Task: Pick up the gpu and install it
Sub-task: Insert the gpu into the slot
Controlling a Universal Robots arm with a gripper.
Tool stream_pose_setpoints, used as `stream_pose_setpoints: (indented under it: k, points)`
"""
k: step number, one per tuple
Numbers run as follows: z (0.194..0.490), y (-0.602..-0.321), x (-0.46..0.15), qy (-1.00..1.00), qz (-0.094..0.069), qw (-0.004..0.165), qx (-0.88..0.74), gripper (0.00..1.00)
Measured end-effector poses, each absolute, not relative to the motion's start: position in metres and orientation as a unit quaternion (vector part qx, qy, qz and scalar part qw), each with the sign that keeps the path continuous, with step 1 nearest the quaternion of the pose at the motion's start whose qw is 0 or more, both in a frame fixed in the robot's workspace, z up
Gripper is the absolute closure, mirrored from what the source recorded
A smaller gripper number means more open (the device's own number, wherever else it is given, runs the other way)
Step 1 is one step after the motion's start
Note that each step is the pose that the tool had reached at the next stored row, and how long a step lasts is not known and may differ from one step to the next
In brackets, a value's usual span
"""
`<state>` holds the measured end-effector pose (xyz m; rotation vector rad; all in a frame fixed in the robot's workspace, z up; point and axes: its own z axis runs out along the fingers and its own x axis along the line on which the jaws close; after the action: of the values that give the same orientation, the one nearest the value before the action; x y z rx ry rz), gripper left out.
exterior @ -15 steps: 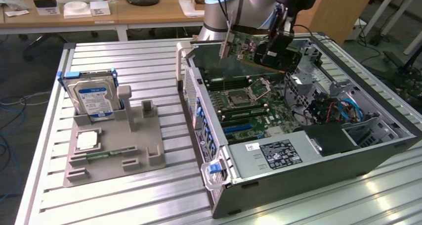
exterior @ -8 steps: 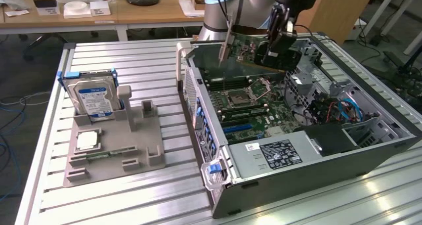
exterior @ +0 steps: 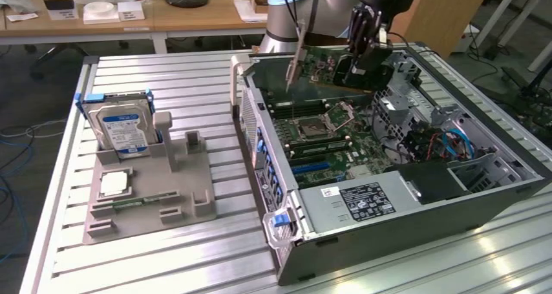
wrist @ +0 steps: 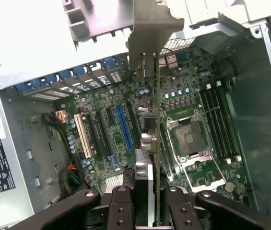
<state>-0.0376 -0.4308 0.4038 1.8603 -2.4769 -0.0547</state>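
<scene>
Nearest, the computer case [exterior: 405, 226] lay on its side on the slatted desk [exterior: 172, 81] with its panel off, so the motherboard [exterior: 324, 136] faced up and its slots could be reached from above. Beside it, at the exterior view's left, a grey fixture [exterior: 147, 210] held a hard drive [exterior: 123, 129] upright. Farther back, the gpu [exterior: 332, 64] hung over the motherboard, clear of it. It was edge down with its metal bracket toward the case's rear wall, apparently the attitude for seating. The pincer [exterior: 364, 61] was opening around the card's upper edge, its fingers beside both faces.
</scene>
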Motion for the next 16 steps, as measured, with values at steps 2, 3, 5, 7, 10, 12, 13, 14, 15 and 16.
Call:
stream_pose_setpoints:
  k: [2,3,5,7,10,12,13,14,15,16]
  points:
    - [0.4038,-0.4308,-0.0376,-0.792,-0.017,0.022,0.610,0.72]
    - [0.4038,-0.4308,-0.0376,-0.788,-0.017,0.022,0.615,0.72]
    - [0.4038,-0.4308,-0.0375,-0.781,-0.017,0.022,0.624,0.72]
    - [0.4037,-0.4308,-0.0375,-0.773,-0.017,0.022,0.633,0.72]
    - [0.4036,-0.4308,-0.0375,-0.762,-0.016,0.023,0.646,0.72]
    - [0.4036,-0.4308,-0.0376,-0.755,-0.016,0.023,0.655,0.72]
    - [0.4036,-0.4308,-0.0376,-0.751,-0.016,0.023,0.660,0.72]
    - [0.4036,-0.4308,-0.0376,-0.747,-0.016,0.023,0.664,0.72]
    - [0.4035,-0.4308,-0.0376,-0.744,-0.016,0.023,0.668,0.72]
    - [0.4036,-0.4308,-0.0375,-0.740,-0.016,0.023,0.672,0.72]
